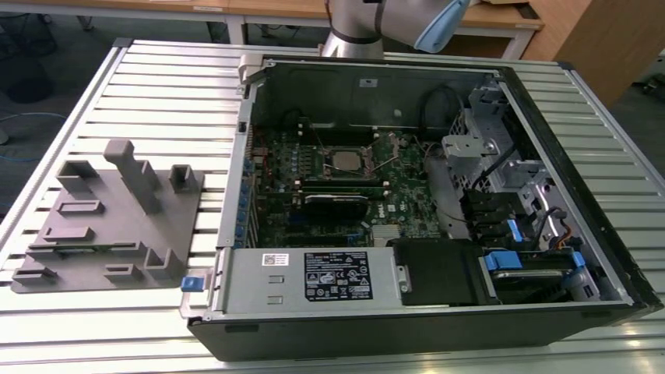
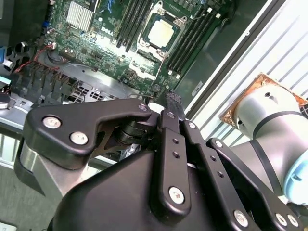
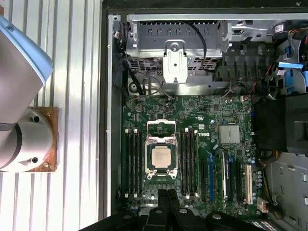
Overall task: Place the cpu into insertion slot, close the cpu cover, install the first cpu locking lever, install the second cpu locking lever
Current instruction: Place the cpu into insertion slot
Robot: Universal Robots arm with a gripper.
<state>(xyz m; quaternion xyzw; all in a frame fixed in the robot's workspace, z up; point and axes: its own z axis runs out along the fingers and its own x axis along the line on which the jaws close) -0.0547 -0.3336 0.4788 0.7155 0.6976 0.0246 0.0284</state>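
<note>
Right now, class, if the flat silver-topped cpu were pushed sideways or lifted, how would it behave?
The flat square silver-grey cpu is probably stiff and light: a thin metal-topped slab. Pushed, it likely won't slide, sitting inside the silver-rimmed insertion slot. Its smooth top looks slippery.

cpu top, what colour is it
The cpu top is dull silver-grey, clearest in the first wrist view.

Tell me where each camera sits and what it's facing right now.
Exterior view: off the arm, above the slatted table, looking down into the open computer case; the arm rises beyond it.
First wrist view: on the arm, facing straight down at the motherboard; the shut tool and an arm joint show.
Second wrist view: behind the tool, angled across the motherboard; arm joint alongside.
All three share the cpu in the insertion slot.
</note>
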